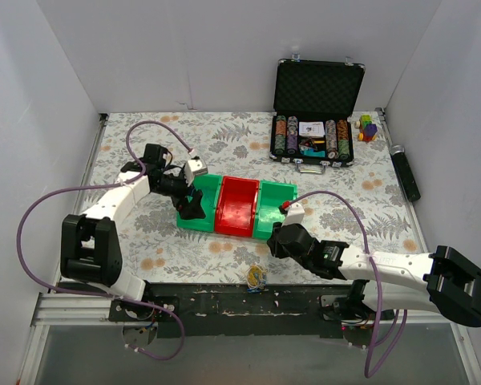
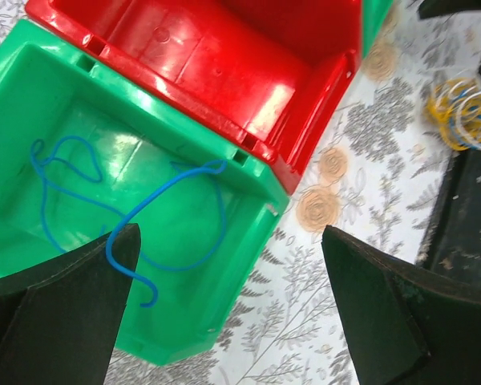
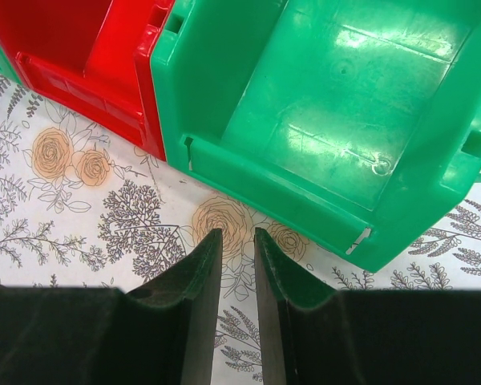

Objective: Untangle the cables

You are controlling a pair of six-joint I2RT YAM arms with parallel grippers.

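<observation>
Floral-printed counter [image 1: 144, 152] carries a green-red-green row of plastic bins [image 1: 236, 207]. Left claw [image 2: 228, 241], spread wide, hovers over the left bin [image 2: 32, 88], where a loose blue cable [image 2: 168, 186] lies. Right claw [image 3: 236, 237], barely parted, pinches nothing. Small yellow-white-blue cable knot [image 1: 256, 277] lies near the counter's front edge.

The left fingers [image 2: 56, 321] spread wide; the right fingers [image 3: 184, 305] narrowly apart.

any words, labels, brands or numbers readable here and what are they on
No text is readable in any view.
White card in the black case: dark print, too small to read.
Red bin: a round moulded stamp, no legible characters.
</observation>
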